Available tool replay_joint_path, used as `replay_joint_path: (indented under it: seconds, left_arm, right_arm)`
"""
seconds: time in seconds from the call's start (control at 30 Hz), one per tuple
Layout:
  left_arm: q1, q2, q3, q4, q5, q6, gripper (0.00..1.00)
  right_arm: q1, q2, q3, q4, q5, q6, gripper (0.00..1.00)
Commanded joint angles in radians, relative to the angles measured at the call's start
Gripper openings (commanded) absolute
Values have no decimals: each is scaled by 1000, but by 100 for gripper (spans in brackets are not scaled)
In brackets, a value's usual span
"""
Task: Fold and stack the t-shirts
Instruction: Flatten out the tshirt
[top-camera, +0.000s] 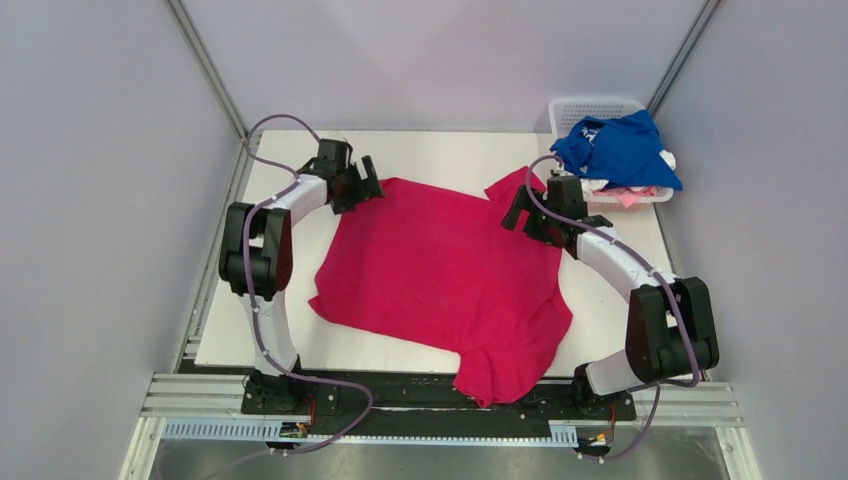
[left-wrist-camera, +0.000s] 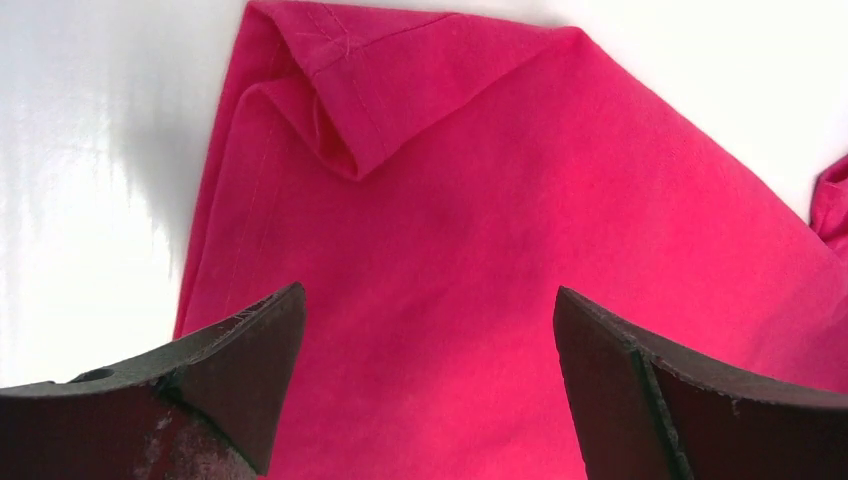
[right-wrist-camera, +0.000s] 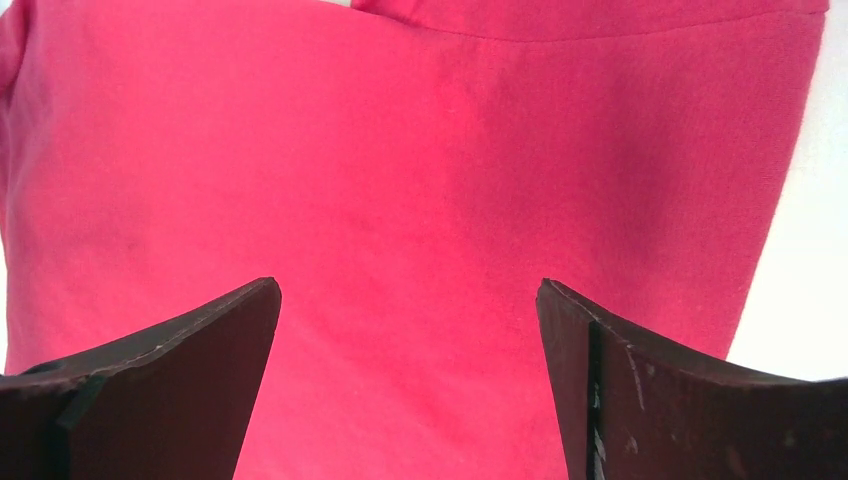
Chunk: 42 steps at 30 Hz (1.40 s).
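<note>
Barely started: magenta tee (top-camera: 440, 270) lies flat-ish, unfolded on counter (top-camera: 430, 150), my left tool (left-wrist-camera: 430, 300) & right tool (right-wrist-camera: 408, 285) hang wide open, empty, over its far corners, blue tee (top-camera: 620, 150) sits piled on basket (top-camera: 590, 105), nothing stacked yet.

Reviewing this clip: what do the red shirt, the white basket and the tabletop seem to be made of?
Red shirt: soft matte cloth, probably cotton knit; it creases and shows stitched hems. Basket: rigid white plastic, going by its moulded lattice wall. Tabletop: smooth white board, faintly glossy with a soft sheen in the left wrist view; core unclear.
</note>
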<state>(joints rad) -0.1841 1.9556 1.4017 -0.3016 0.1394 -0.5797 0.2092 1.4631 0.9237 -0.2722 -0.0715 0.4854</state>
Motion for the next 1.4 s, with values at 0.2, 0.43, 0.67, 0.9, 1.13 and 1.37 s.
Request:
replay_joint_path:
  seconds: [0.2,0.43,0.67,0.9,1.13,1.37]
  left_arm:
    - [-2,159,170,26,3,-38,91]
    - [-1,228,263,32,-17,-55,88]
    - [3,304,360,58,-17,-102,89]
    - [45,409,467,203,-15,-332,89]
    - [62,529,721,105,-193,-447,91]
    - [84,458,851,-185,-414,-381,100]
  right_arm:
    - [2,89,24,63,23,-15,100]
    - [2,149,49,63,27,-49,100]
    - [1,195,83,64,40,-64,100]
    - [-7,239,107,66,56,-71,100]
    - [-18,259,121,66,61,-72,100]
    - [-27,192,120,52,71,-50,100]
